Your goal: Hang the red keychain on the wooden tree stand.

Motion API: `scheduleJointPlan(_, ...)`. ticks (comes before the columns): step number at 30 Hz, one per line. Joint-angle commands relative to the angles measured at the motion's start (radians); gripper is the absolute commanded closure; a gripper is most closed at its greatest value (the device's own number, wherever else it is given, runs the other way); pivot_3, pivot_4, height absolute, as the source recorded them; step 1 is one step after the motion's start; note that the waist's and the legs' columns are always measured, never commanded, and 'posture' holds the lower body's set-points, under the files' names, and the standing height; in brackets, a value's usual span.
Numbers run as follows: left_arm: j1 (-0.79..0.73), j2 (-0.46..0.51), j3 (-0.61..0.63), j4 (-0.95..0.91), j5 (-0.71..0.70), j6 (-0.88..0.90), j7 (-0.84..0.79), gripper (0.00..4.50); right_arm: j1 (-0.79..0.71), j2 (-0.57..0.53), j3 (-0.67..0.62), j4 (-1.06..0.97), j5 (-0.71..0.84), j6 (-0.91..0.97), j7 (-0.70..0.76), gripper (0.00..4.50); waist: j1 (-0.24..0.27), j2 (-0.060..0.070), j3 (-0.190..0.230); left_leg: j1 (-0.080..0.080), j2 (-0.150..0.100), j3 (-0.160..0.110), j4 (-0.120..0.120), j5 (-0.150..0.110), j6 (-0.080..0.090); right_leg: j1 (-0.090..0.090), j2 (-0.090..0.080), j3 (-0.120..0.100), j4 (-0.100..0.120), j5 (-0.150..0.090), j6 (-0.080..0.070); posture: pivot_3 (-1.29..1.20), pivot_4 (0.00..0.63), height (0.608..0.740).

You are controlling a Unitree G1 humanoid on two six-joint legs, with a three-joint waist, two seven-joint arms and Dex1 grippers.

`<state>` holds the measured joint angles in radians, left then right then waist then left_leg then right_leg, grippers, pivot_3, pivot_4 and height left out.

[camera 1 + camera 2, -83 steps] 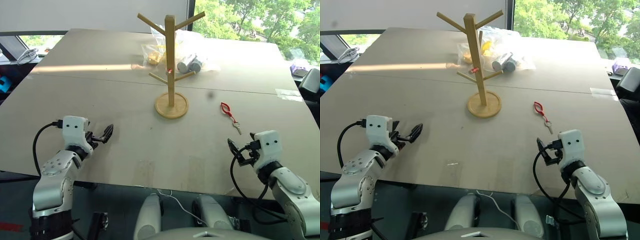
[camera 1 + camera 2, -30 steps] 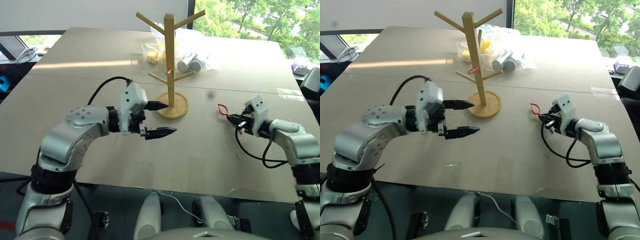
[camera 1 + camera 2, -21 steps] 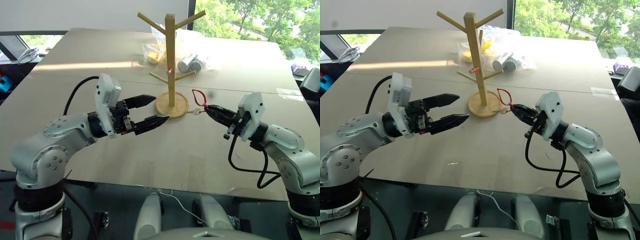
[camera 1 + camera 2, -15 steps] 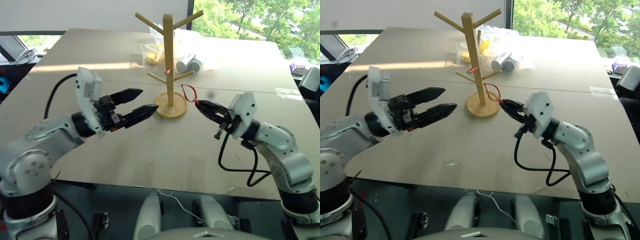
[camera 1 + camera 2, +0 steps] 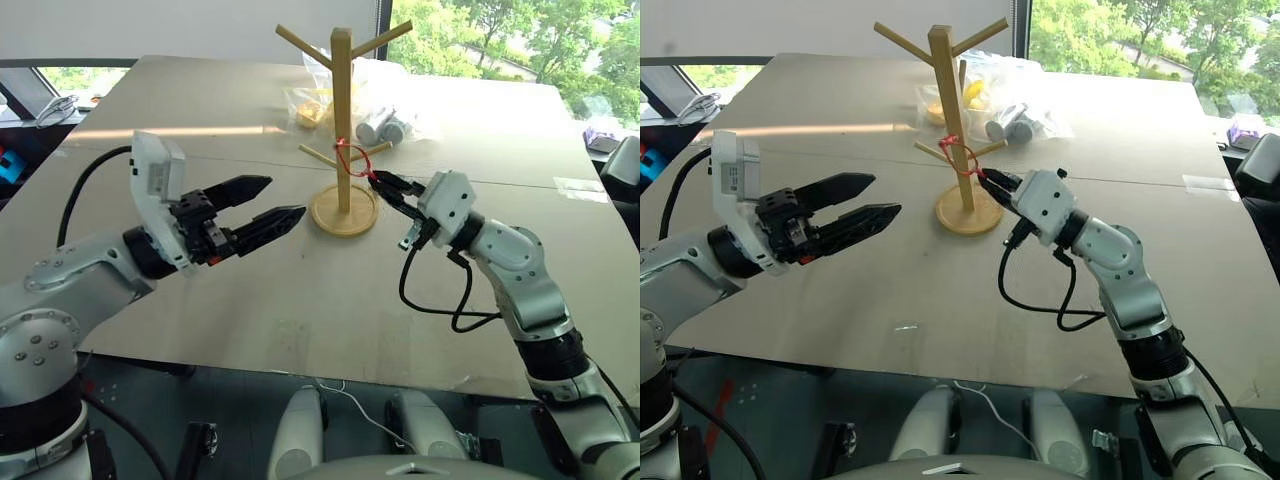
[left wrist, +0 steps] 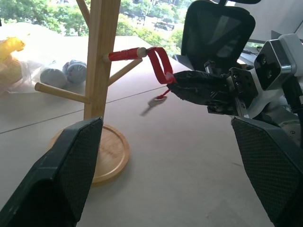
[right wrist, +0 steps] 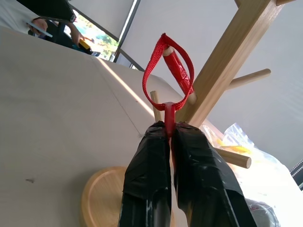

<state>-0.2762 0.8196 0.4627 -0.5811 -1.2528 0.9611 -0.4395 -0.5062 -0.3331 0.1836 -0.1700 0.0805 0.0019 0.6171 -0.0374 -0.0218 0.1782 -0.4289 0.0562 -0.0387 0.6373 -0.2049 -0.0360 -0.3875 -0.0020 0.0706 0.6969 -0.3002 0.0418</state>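
The wooden tree stand rises mid-table on its round base. The red keychain hangs at a lower peg wrapped in red tape. Its loop sits over that peg's tip, and the little silver key dangles below. My right gripper is shut on the loop's lower end, just right of the post; the pinch shows in the right wrist view. My left gripper is open in the air left of the base, pointing at the stand, holding nothing.
Clear plastic bags with yellow and grey items lie behind the stand. A strip of tape and a dark chair are at the table's right edge. The front table edge runs below both arms.
My right gripper picked the keychain up off the table at the right and carried it up and left to the stand's peg. My left gripper rose, staying open left of the stand.
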Motion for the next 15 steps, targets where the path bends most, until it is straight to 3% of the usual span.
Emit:
scheduleJointPlan(1,-0.006,0.018,0.013,-0.028,-0.013,-0.035,0.004,0.00,-0.028,0.007,-0.013,0.002,-0.006,-0.054,-0.006,4.43,0.000,0.000,0.000,0.000,0.000,0.000,0.000,0.000,0.000,0.000,0.000,0.000,0.000,0.000,0.000,0.00,0.150,0.740)
scheduleJointPlan(15,-0.001,0.032,-0.005,-0.020,-0.001,-0.071,-0.014,0.00,-0.035,0.022,0.004,0.008,-0.012,-0.076,0.003,4.43,0.000,0.000,0.000,0.000,0.000,0.000,0.000,0.000,0.000,0.000,0.000,0.000,0.000,0.000,0.000,0.00,0.150,0.740)
